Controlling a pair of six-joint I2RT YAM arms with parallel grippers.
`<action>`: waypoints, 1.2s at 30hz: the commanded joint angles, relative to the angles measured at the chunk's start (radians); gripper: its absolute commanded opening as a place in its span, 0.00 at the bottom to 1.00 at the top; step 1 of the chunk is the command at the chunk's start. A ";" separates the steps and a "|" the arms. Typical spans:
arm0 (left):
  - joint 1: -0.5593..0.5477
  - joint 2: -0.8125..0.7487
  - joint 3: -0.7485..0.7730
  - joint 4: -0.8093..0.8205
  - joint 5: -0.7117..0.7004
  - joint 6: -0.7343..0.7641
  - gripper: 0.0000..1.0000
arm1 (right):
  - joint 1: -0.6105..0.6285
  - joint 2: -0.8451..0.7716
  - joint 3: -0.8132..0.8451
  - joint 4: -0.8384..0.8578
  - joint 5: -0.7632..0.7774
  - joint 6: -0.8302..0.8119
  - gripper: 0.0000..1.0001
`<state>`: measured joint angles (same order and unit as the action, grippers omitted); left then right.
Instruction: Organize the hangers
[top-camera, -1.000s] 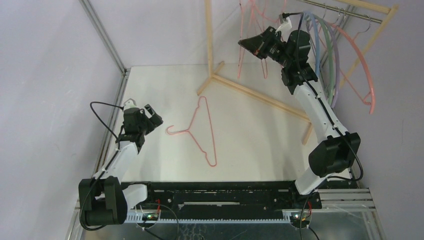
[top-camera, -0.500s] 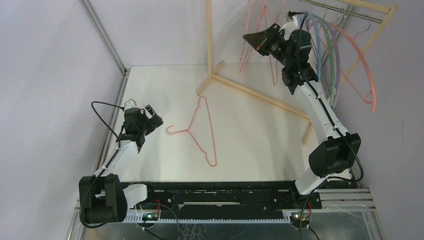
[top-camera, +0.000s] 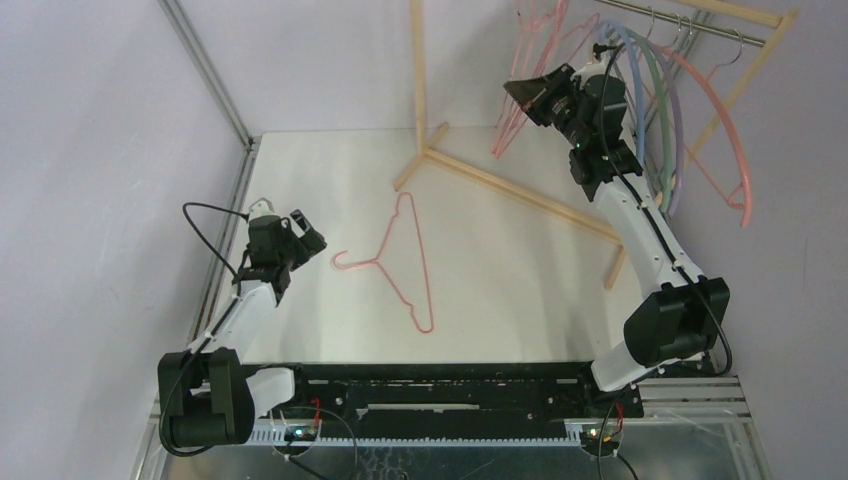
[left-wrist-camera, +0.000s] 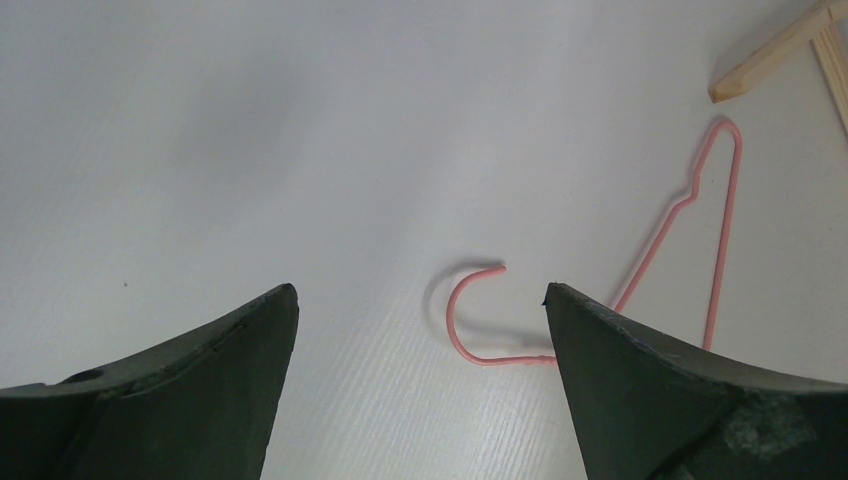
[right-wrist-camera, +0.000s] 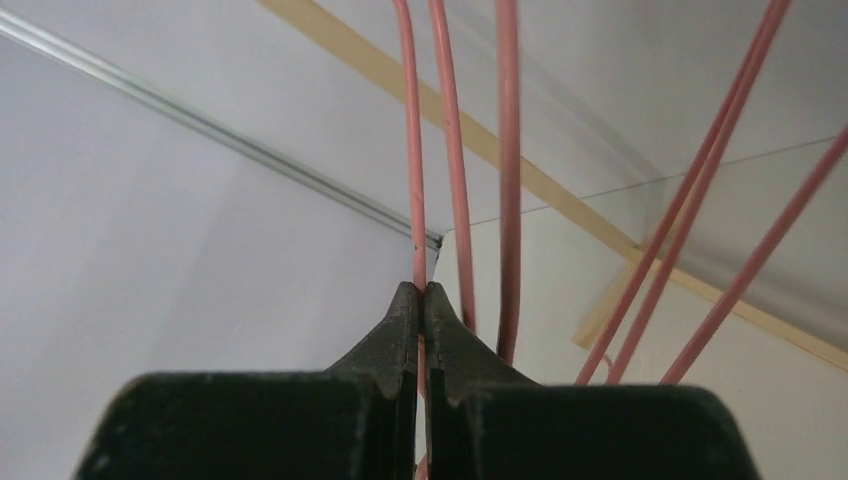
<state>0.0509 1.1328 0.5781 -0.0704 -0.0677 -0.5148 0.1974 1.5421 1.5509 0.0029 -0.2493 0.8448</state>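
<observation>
The right gripper (right-wrist-camera: 421, 300) is raised high at the far right of the white bench (top-camera: 500, 260), its jaws pinched tight on one strand of a thin pink wire hanger (right-wrist-camera: 413, 150). In the right wrist view several more pink wire strands (right-wrist-camera: 508, 170) run past just beside the fingers; how many hangers they belong to cannot be told. In the top view this bunch of pink wire hangers (top-camera: 520, 110) hangs in front of the gripper, near the upright post of the pale wooden rack frame (top-camera: 418, 70).

Behind the right arm, thicker curved hangers in blue, grey-green, lilac and salmon (top-camera: 690, 90) hang by metal hooks from the rack's metal rail (top-camera: 690, 25).

One more pink triangular wire hanger (top-camera: 400, 262) lies flat on the bench, its hook pointing towards the left gripper (top-camera: 305, 233). That gripper hovers low near the hook, jaws spread wide and holding nothing; in its wrist view the hook (left-wrist-camera: 470, 315) shows between the two dark fingers (left-wrist-camera: 640, 380).
</observation>
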 joint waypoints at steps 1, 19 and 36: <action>-0.003 0.000 0.003 0.025 -0.005 0.021 0.98 | -0.014 -0.062 -0.012 0.015 0.069 0.027 0.00; -0.003 -0.019 -0.006 0.030 -0.004 0.006 0.98 | 0.114 -0.173 0.097 -0.231 0.137 -0.259 0.62; -0.002 -0.010 0.025 0.034 -0.012 -0.022 0.98 | 0.711 -0.106 -0.008 -0.535 0.147 -0.716 0.62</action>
<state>0.0509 1.1320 0.5781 -0.0696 -0.0685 -0.5240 0.8501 1.3411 1.6787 -0.4267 -0.0795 0.2062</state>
